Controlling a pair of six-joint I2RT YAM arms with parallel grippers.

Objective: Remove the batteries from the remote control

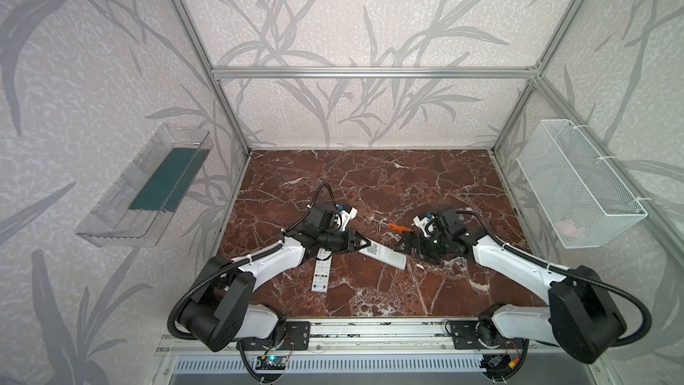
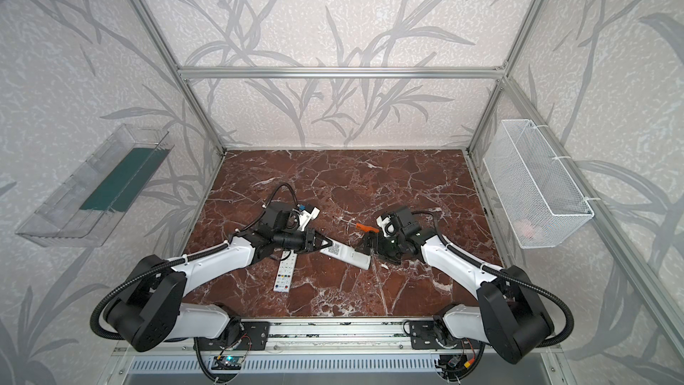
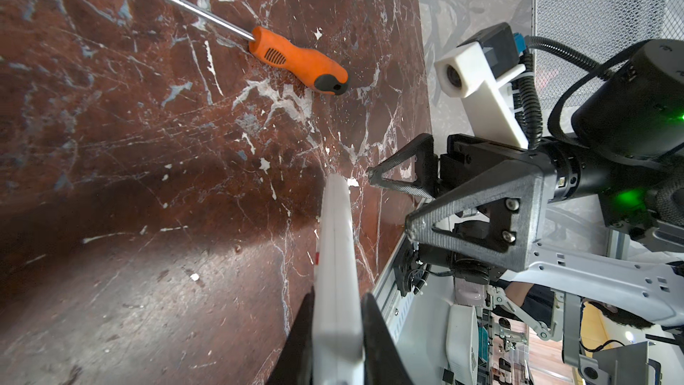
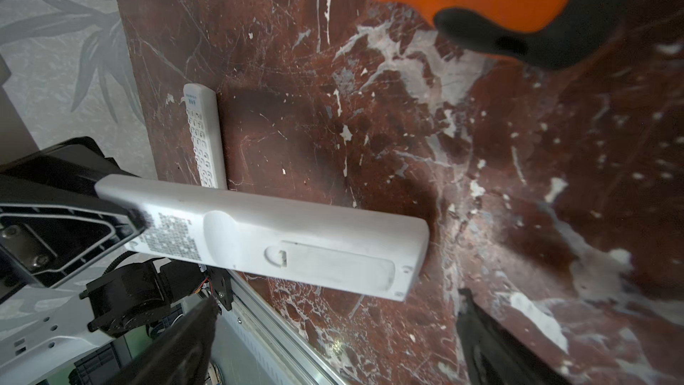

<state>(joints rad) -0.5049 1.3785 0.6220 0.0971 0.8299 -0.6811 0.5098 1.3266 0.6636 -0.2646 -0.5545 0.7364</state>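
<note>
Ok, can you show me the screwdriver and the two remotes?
Screwdriver [image 3: 296, 57]: left wrist view, on its orange handle.
Held remote [image 4: 259, 224]: right wrist view, on its white back.
Lying remote [image 1: 321, 272]: a top view, on its button face.

Remote control [image 4: 296, 238]: slim white bar. In both top views the remote control [image 1: 385, 254] [image 2: 346, 255] shows its back face up. One end is clamped between the left fingers [image 3: 381, 350], which press on its broad faces. The free end points rightward and toward the front edge. The body appears held clear of the surface [image 4: 370, 124]. A printed label sits near the gripped end. Battery cover [image 4: 333, 268]: seated and closed (batteries hidden beneath). Second remote [image 1: 321, 275]: white, buttons up, flat on the surface.
</note>
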